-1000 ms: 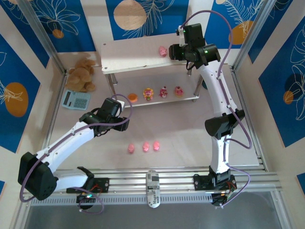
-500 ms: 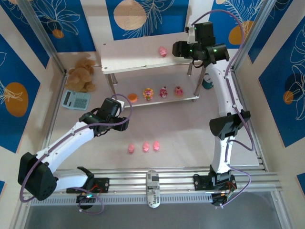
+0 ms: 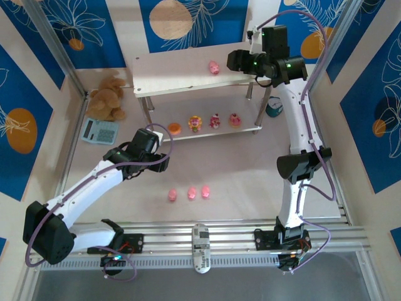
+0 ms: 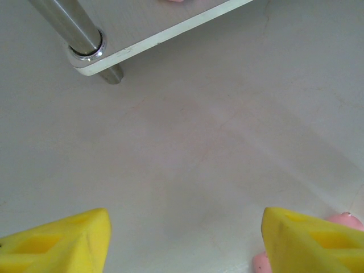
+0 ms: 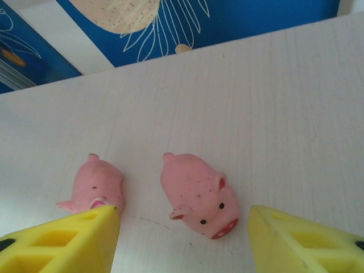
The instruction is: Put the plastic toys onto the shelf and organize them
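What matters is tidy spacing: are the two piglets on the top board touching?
Apart. The right wrist view shows bare top board between the left piglet and the right piglet.

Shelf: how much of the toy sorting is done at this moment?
Done: six toys sit on the shelf: two piglets on its top board, the orange piece and three cupcake figures on the lower one. In hand: nothing; the right gripper is open over the piglets, the left gripper open and empty. Left: three loose piglets on the table.
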`<action>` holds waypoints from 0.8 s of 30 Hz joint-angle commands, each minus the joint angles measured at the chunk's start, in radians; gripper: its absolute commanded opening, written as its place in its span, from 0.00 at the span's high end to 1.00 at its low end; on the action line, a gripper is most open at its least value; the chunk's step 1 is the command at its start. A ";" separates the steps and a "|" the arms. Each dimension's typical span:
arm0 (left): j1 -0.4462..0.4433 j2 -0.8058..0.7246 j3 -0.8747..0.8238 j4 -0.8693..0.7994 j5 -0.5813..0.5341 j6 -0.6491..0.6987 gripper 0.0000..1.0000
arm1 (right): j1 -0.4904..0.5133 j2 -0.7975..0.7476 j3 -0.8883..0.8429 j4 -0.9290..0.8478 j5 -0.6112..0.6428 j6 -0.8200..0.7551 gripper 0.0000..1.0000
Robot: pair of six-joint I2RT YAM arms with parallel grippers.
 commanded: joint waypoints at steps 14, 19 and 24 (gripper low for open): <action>0.015 -0.018 0.018 -0.015 0.005 0.016 0.30 | 0.003 0.068 0.087 -0.040 -0.017 0.017 0.38; 0.016 -0.021 0.018 -0.018 0.001 0.018 0.30 | 0.009 0.083 0.101 -0.053 -0.025 0.014 0.38; 0.016 -0.023 0.015 -0.016 0.002 0.017 0.30 | 0.017 0.083 0.102 -0.067 -0.034 0.005 0.38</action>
